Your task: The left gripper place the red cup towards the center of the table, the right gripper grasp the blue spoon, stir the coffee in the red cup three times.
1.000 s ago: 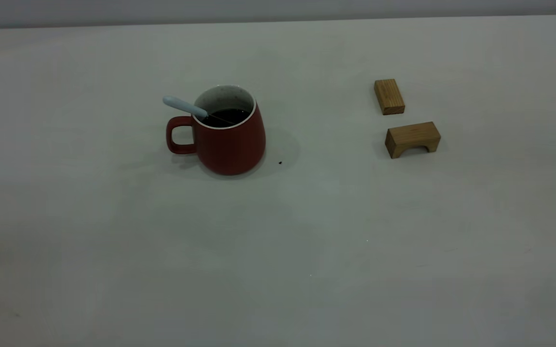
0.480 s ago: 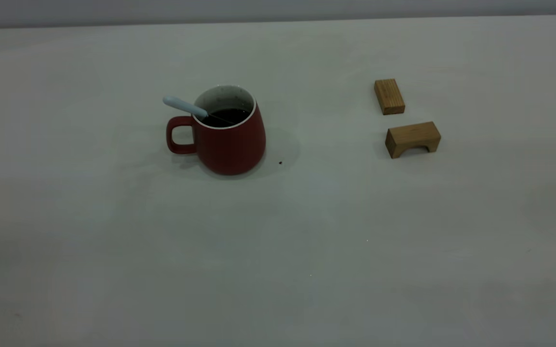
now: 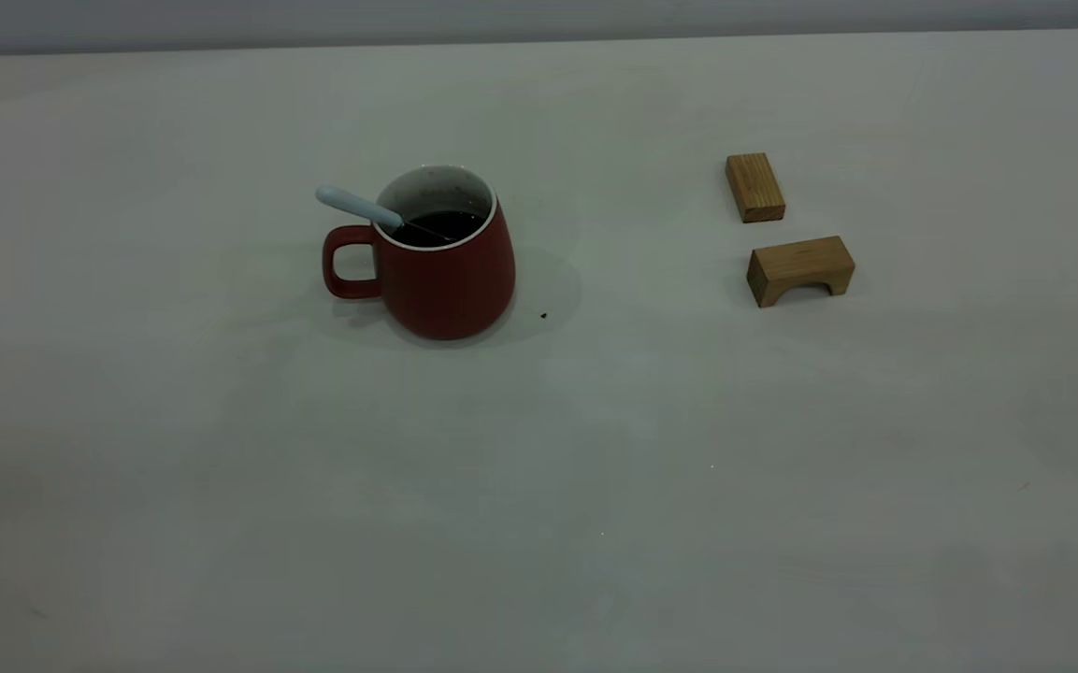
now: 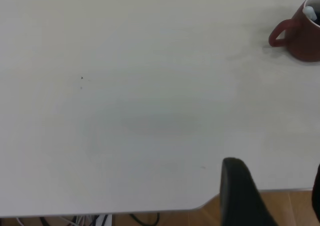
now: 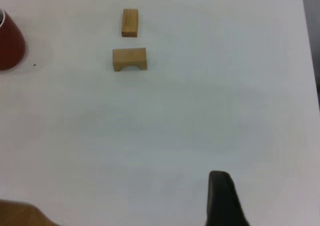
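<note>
The red cup (image 3: 450, 276) stands upright on the table (image 3: 539, 467), left of the middle, its loop handle pointing left. Dark coffee (image 3: 436, 227) fills it. The blue spoon (image 3: 352, 203) rests in the cup, its pale handle leaning out over the rim above the loop handle. Neither gripper shows in the exterior view. My left gripper (image 4: 275, 171) hangs open over the table's near edge, far from the cup (image 4: 302, 36). Only one black finger (image 5: 222, 196) of my right gripper (image 5: 270, 186) shows, with nothing beside it; a sliver of the cup (image 5: 9, 41) lies far off.
Two wooden blocks lie at the right: a flat one (image 3: 754, 187) and an arch-shaped one (image 3: 800, 269) just in front of it. A tiny dark speck (image 3: 543, 316) sits beside the cup. Wooden floor (image 4: 295, 206) shows beyond the table's edge.
</note>
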Controlling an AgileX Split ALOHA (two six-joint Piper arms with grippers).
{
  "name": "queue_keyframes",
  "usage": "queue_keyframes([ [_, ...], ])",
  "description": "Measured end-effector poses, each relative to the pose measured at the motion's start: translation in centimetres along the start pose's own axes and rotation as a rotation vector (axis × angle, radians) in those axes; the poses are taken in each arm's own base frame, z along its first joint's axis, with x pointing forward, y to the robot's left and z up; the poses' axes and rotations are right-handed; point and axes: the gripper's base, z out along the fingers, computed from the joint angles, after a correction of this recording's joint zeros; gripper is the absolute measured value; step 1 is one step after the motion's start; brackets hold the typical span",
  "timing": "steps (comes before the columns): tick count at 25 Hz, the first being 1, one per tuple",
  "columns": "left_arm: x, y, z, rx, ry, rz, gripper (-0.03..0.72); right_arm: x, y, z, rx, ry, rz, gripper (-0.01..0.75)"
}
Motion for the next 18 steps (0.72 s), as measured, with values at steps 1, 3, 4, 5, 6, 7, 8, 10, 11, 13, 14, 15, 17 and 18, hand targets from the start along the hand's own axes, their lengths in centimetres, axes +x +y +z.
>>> queue_keyframes([
  [1, 0.0, 0.0, 0.0, 0.0, 0.0, 0.0, 0.424, 0.01, -0.02, 0.08, 0.002, -0.002, 0.0, 0.493],
  [3, 0.0, 0.0, 0.0, 0.0, 0.0, 0.0, 0.424, 0.05, -0.06, 0.14, 0.006, 0.0, -0.001, 0.493],
  [4, 0.0, 0.0, 0.0, 0.0, 0.0, 0.0, 0.424, 0.04, -0.07, 0.14, 0.007, -0.001, -0.001, 0.493],
  [5, 0.0, 0.0, 0.0, 0.0, 0.0, 0.0, 0.424, 0.04, -0.07, 0.14, 0.007, -0.001, 0.0, 0.493],
  [6, 0.0, 0.0, 0.0, 0.0, 0.0, 0.0, 0.424, 0.04, -0.07, 0.14, 0.007, -0.001, 0.001, 0.493],
  [7, 0.0, 0.0, 0.0, 0.0, 0.0, 0.0, 0.424, 0.04, -0.07, 0.14, 0.007, -0.001, 0.001, 0.493],
  [8, 0.0, 0.0, 0.0, 0.0, 0.0, 0.0, 0.424, 0.04, -0.07, 0.14, 0.007, -0.001, 0.001, 0.493],
  [10, 0.0, 0.0, 0.0, 0.0, 0.0, 0.0, 0.424, 0.04, -0.08, 0.14, 0.008, -0.001, 0.0, 0.493],
  [11, 0.0, 0.0, 0.0, 0.0, 0.0, 0.0, 0.424, 0.04, -0.08, 0.14, 0.008, -0.001, 0.0, 0.493],
  [13, 0.0, 0.0, 0.0, 0.0, 0.0, 0.0, 0.424, 0.04, -0.08, 0.14, 0.008, -0.001, 0.0, 0.493],
  [14, 0.0, 0.0, 0.0, 0.0, 0.0, 0.0, 0.424, 0.04, -0.08, 0.14, 0.008, -0.001, 0.0, 0.493],
  [15, 0.0, 0.0, 0.0, 0.0, 0.0, 0.0, 0.424, 0.04, -0.08, 0.14, 0.008, -0.001, 0.0, 0.493],
  [17, 0.0, 0.0, 0.0, 0.0, 0.0, 0.0, 0.424, 0.04, -0.08, 0.14, 0.008, -0.001, 0.0, 0.493],
  [18, 0.0, 0.0, 0.0, 0.0, 0.0, 0.0, 0.424, 0.04, -0.08, 0.14, 0.008, -0.001, 0.001, 0.493],
])
